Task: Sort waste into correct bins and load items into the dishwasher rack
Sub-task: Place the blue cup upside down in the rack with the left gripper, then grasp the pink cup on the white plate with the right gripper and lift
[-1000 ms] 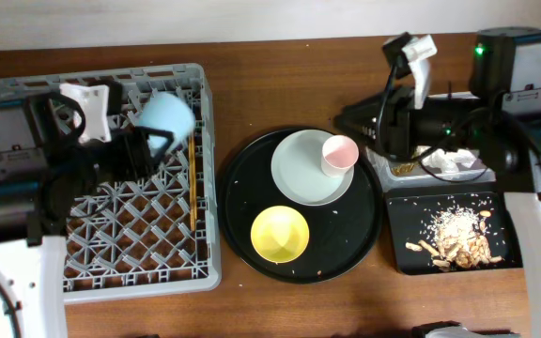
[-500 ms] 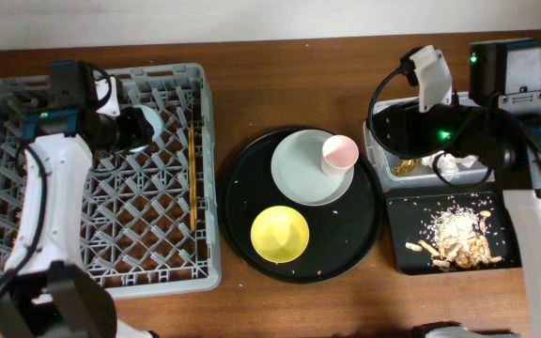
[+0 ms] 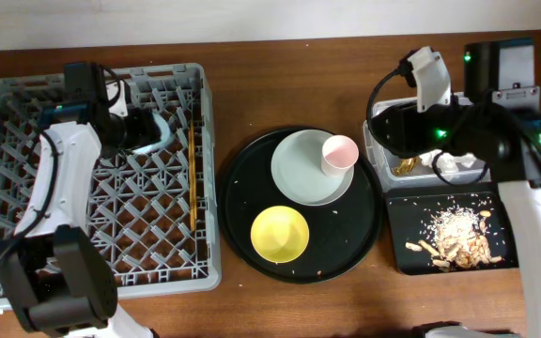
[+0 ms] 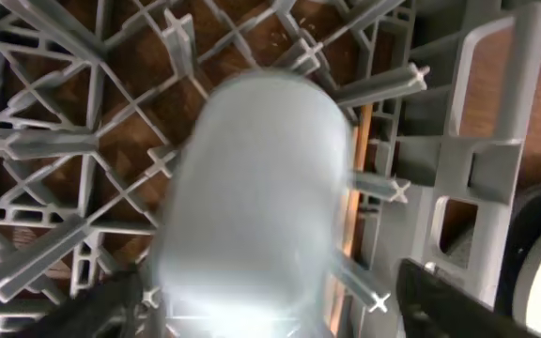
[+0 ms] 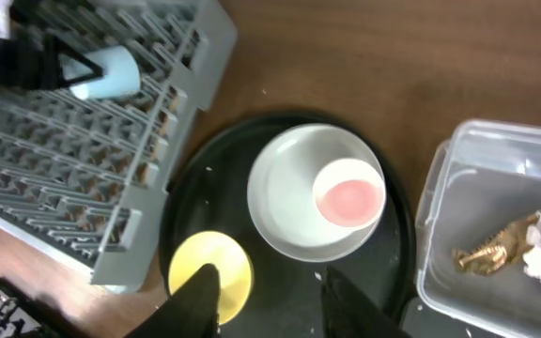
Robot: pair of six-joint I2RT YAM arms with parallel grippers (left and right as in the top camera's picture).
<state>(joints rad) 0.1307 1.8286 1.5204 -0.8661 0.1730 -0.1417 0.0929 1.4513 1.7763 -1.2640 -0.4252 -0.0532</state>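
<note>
The blue cup (image 3: 164,130) lies on its side among the pegs at the far end of the dishwasher rack (image 3: 26,272). My left gripper (image 3: 148,129) straddles the cup (image 4: 256,197) with its jaws open; a gap shows beside the right finger (image 4: 449,300). The chopsticks (image 3: 192,155) lie in the rack just right of the cup. The pink cup (image 3: 339,153) stands on the grey-green plate (image 3: 299,174), beside the yellow bowl (image 3: 280,234). My right gripper (image 5: 270,305) hangs open and empty above the clear tub.
Plate and bowl rest in a large round black tray (image 3: 369,221). The clear tub (image 3: 376,161) holds the foil wrapper (image 3: 404,167) and the white napkin (image 3: 454,164). The black rectangular tray (image 3: 402,211) in front of it holds food scraps (image 3: 458,237).
My left arm lowered the blue cup into the rack's far end, and the jaws have spread wider around it. The right arm turned slightly over the tub.
</note>
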